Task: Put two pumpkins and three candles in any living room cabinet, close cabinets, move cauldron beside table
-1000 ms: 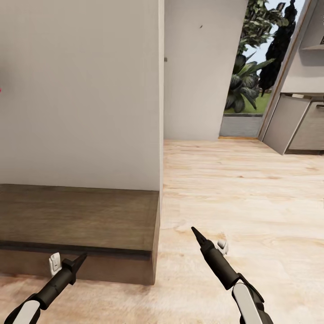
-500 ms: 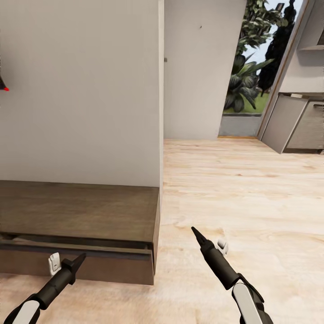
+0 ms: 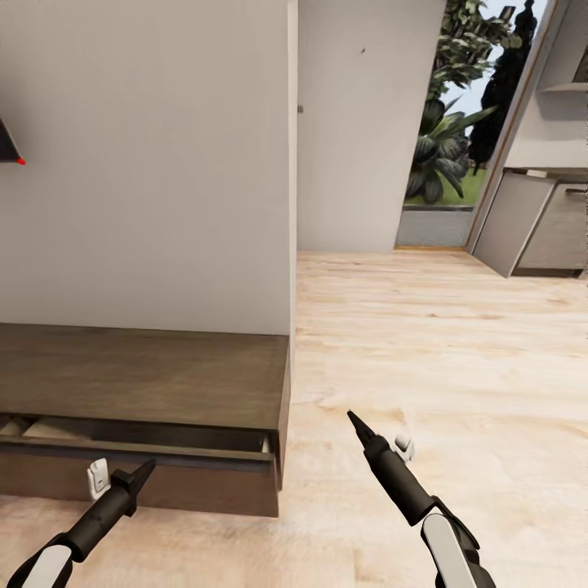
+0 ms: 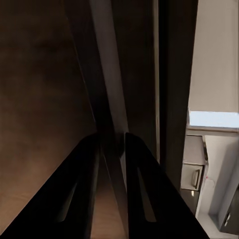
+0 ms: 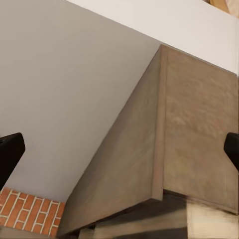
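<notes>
**Head view: cabinet drawer part open**

I have the left claw clamped on the drawer lip of the cabinet, I think; the wrist picture is dim. The right claw hangs spread over the floor. Next comes a straight, level pull to widen the opening.

The cabinet is sitting on the floor against the wall, at the left. Its top drawer is standing slightly out. The doorway is lying beyond, to the right.
</notes>
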